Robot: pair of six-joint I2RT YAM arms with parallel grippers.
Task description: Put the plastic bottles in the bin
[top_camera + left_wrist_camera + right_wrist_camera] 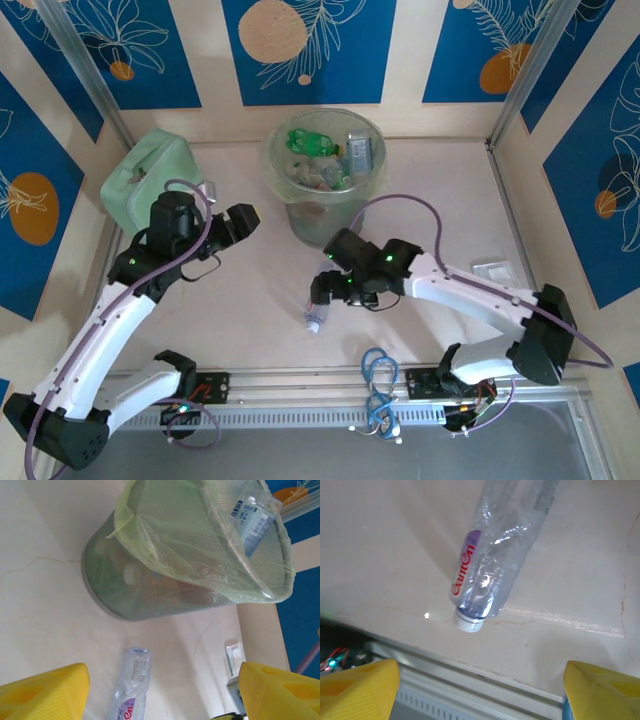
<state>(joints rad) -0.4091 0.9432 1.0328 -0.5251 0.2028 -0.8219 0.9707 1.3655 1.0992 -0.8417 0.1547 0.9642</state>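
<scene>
1. Bottles (322,160), green and clear, are heaped in the bin (290,215) at the far middle of the table (250,300) in the overhead view.
   - One loose bottle (315,318) lies on the table just in front of the bin.
   - The right gripper (325,290) hangs just above and beside it.
   - The left gripper (238,222) sits off to the left, between the green case (140,185) and the bin, near neither.
   - I'd say this is the pickup of the last bottle, with the task close to done.

2. From the left wrist, the left gripper (165,692) has its yellow fingers (45,692) spread wide with nothing between them.
   - The bin (150,595) looms ahead.
   - The loose bottle (131,685) lies on the table in front of it.

3. From the right wrist, the right gripper (480,692) is also spread wide and empty.
   - Its fingers (360,692) are low in the frame.
   - The loose bottle (492,560) lies flat ahead of the gap, apart from both fingers, with its white cap (468,625) pointing toward the rail (470,680).
   - The next move, as I judge it, is for the right arm to reach forward and down until the fingers straddle the body.
   - It should then close gently, because the clear wall looks dented and may squash or slip.
   - After that it lifts and carries the bottle over the bin's rim before letting go.
</scene>
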